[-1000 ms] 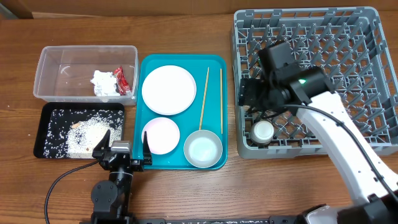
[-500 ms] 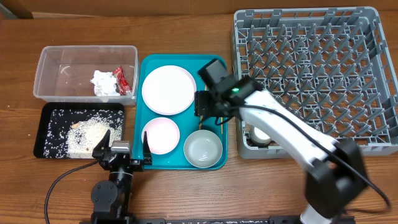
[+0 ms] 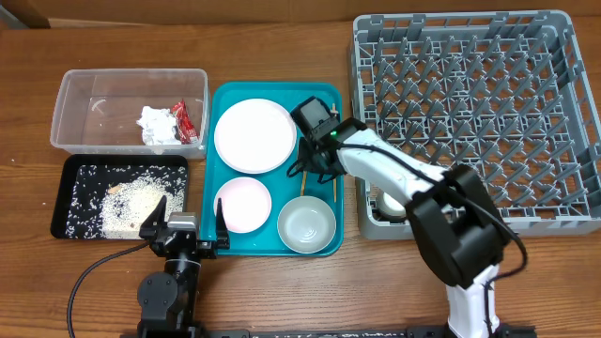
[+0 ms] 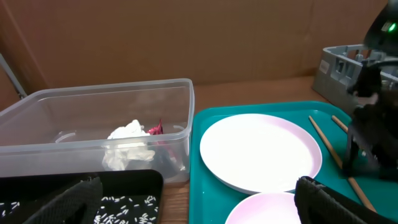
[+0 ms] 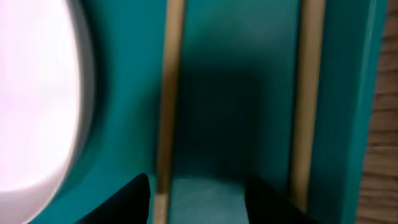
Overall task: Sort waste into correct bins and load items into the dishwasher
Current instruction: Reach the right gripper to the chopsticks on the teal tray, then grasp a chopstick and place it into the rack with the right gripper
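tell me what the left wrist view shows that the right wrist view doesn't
Only left wrist: the clear tub holding the tissue and red wrapper, the black tray with rice, the pinkish plate and a corner of the grey rack.
Only right wrist: the right gripper from up close, fingertips apart with one of the chopsticks between them.
Both: the teal tray, the chopsticks and the large white plate.

The left arm [image 3: 167,293] sits folded low at the near edge of the surface [image 3: 282,305], with the left gripper [image 3: 186,214] level and pointing away, jaws spread wide. The right arm [image 3: 399,176] stretches far to its left. Its wrist is tipped down and the right gripper [image 3: 315,171] is low, jaws partly apart.
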Controlling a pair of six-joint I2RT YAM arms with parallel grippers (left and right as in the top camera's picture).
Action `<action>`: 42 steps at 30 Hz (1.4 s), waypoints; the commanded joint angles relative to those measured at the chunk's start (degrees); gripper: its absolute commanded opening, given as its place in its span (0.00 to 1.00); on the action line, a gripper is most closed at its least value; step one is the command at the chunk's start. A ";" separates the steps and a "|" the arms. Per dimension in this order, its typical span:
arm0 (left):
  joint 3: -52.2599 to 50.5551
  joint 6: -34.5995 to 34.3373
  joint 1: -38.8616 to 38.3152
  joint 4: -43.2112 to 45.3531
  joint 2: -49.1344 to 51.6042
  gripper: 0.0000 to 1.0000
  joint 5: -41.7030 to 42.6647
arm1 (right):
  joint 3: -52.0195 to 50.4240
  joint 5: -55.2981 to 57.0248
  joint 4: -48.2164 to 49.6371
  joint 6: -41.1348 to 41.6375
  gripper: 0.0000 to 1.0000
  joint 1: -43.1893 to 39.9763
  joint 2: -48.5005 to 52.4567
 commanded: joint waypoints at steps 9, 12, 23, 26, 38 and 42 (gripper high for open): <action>-0.20 0.68 0.28 0.07 -0.55 1.00 0.63 | 1.22 0.87 -1.20 0.42 0.23 0.42 1.53; -0.20 0.68 0.28 0.07 -0.55 1.00 0.63 | 2.38 2.43 -2.71 0.42 0.16 0.42 1.53; -0.20 0.68 0.28 0.07 -0.55 1.00 0.63 | 15.96 4.02 -16.20 -3.96 0.04 -0.94 -0.57; -0.20 0.68 0.28 0.07 -0.55 1.00 0.63 | 20.33 4.09 -18.49 -7.32 0.04 -2.14 -2.49; -0.20 0.68 0.28 0.07 -0.55 1.00 0.63 | 22.86 -2.62 -20.48 -27.36 0.04 -15.08 -6.84; -0.20 0.68 0.28 0.07 -0.55 1.00 0.63 | 22.60 2.54 -23.06 -29.97 0.04 -16.94 -4.35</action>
